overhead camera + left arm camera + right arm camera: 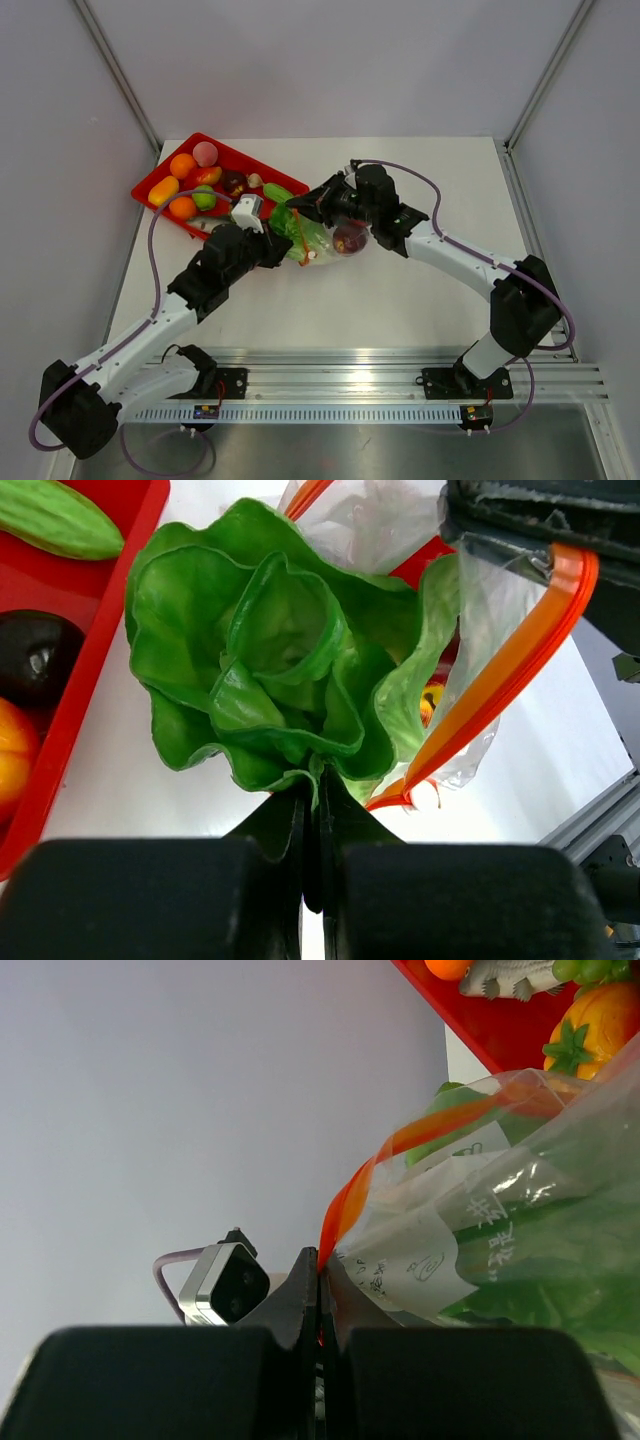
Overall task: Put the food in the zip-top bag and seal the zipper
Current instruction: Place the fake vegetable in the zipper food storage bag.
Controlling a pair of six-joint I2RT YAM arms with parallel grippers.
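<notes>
Left wrist: the left gripper (312,802) is clamped on the cabbage (265,650), partly inside the bag (370,525). The right gripper (320,1272) pinches the bag's edge. Next, push the cabbage deeper.

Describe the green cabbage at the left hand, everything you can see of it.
The cabbage is a glossy, plastic-looking toy head of ruffled bright green leaves cupped around a hollow centre, facing the left wrist camera. The left hand, shut, pinches its lower leaf edge. Its right-hand leaves appear tucked into the mouth of the clear bag, with the orange zipper strip running alongside. It sits beside the red tray.
</notes>
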